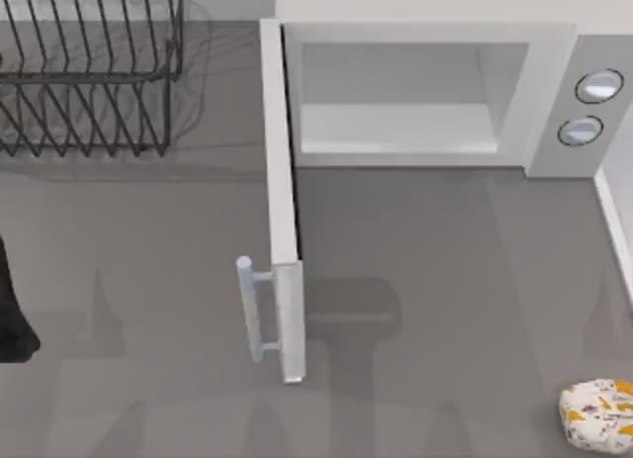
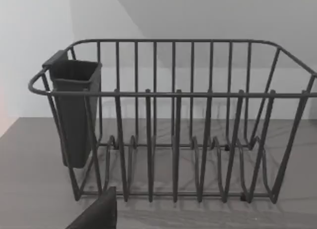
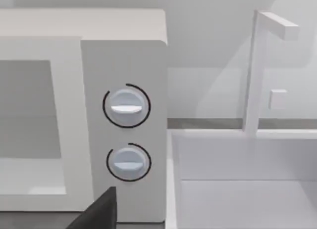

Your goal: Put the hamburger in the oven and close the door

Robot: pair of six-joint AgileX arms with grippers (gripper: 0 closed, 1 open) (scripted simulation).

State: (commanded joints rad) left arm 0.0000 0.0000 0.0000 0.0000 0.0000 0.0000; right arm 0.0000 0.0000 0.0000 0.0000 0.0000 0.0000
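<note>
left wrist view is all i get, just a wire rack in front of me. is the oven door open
Observer: Yes. In the top view the door swings straight out from the oven, toward the table's front.
Operator: where's the hamburger
Observer: On the table at the front right corner, well clear of the oven.
Operator: anything already in the oven
Observer: No, the cavity looks bare.
Operator: what's right of the oven
Observer: The right wrist view shows a white sink beside the knob panel.
</note>
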